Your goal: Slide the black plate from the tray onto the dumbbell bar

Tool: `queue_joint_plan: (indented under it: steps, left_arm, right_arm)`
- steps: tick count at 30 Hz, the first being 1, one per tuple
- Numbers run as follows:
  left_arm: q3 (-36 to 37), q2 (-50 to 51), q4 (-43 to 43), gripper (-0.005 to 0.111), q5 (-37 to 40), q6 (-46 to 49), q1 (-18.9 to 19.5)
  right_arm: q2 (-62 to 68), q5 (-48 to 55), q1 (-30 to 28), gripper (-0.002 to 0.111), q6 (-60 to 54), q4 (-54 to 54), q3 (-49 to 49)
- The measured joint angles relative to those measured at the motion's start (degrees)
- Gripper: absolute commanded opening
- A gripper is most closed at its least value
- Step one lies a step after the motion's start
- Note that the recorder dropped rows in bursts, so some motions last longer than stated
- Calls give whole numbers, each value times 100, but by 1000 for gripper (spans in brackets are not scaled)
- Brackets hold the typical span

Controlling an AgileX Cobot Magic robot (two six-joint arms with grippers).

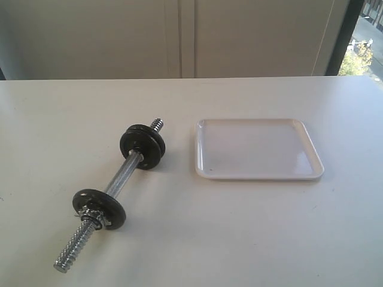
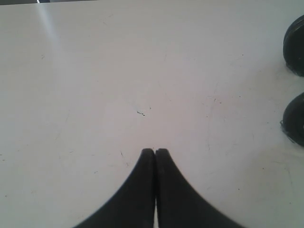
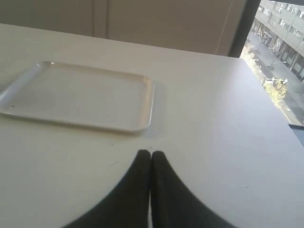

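The dumbbell bar (image 1: 119, 177) lies slantwise on the white table, left of the tray (image 1: 257, 146). Three black plates ride on it: two near its far end (image 1: 142, 146) and one near its front end (image 1: 99, 207), with a star-shaped collar nut (image 1: 94, 216) against the front one. The tray holds nothing. Neither gripper shows in the exterior view. My left gripper (image 2: 155, 151) is shut and empty over bare table, with the edges of plates (image 2: 295, 45) (image 2: 294, 118) off to one side. My right gripper (image 3: 150, 153) is shut and empty a short way from the tray (image 3: 80, 95).
The table's (image 1: 239, 239) far edge meets a pale panelled wall (image 1: 179, 36). A window (image 3: 278, 47) with a dark frame lies past the table's right side.
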Motion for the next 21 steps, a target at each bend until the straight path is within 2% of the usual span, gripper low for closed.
queue_joint_plan:
  steps: [21]
  left_arm:
    - [0, 0, -10, 0, 0, 0, 0]
  right_arm:
    - [0, -24, 0, 0, 0, 80, 0]
